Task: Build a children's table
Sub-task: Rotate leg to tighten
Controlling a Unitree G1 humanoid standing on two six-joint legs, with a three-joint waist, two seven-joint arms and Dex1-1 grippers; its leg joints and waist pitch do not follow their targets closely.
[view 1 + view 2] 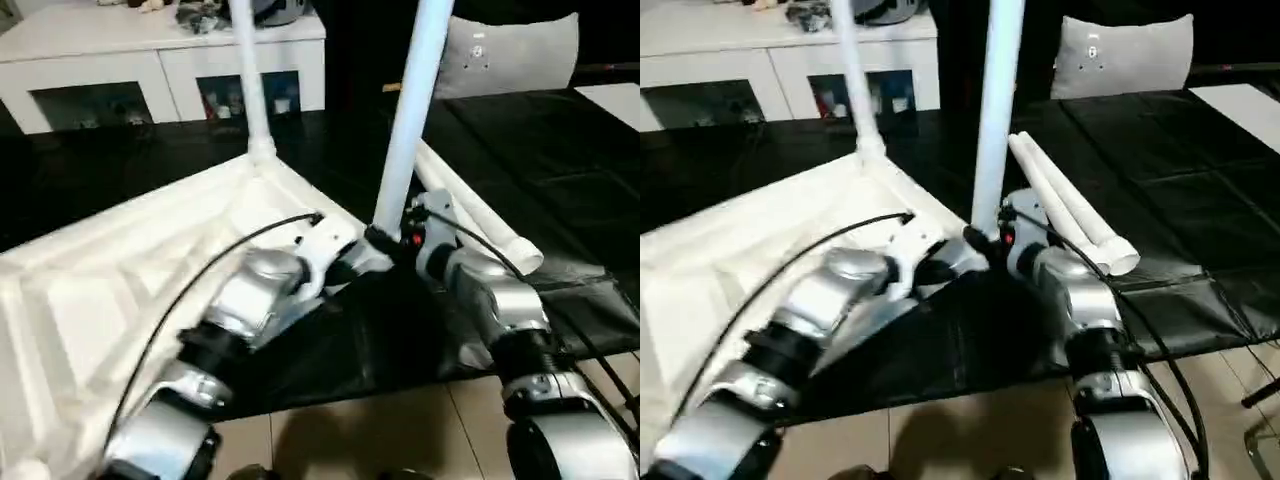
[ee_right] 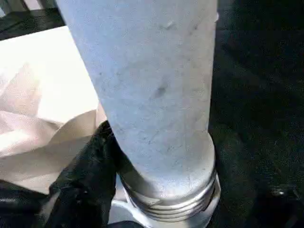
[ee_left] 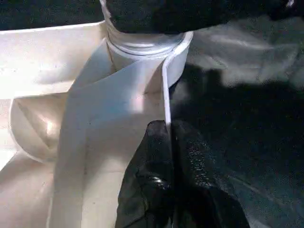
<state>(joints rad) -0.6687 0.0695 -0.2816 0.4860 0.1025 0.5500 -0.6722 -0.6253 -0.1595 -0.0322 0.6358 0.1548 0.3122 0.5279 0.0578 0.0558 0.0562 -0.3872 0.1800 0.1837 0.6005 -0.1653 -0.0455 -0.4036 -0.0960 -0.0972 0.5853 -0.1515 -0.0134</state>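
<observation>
Silver forearms fill the near part of the head views, and both reach forward to one corner of the children's table [image 1: 120,290], which lies upside down on the black-covered work table [image 1: 560,180] with its ribbed underside facing up. At that near corner a white tubular leg [image 1: 405,130] stands upright, its lower end entered in the rounded corner socket [image 3: 142,52]; threads on the leg end are seen just above the socket in the right wrist view. A second leg [image 1: 250,80] is already upright in the far corner. Two more legs [image 1: 480,220] lie side by side on the black cover just beyond the right arm, not yet fitted.

The left gripper [image 3: 168,142] is pinched closed on the thin raised rim of the tabletop just beside the socket, so the top is held steady. The right gripper [image 1: 395,245] is set around the base of the standing leg with its black fingers [image 2: 90,161] against the tube; the jaws stand moderately wide, apparently closed about the leg.

The step in hand is judged to be the seating of the second leg. What is called for next is likely a turning or pressing of the leg into the socket while the rim is kept clamped, and the leg must be kept vertical so that the threads are not crossed. Two of four legs remain to be fitted afterwards.
</observation>
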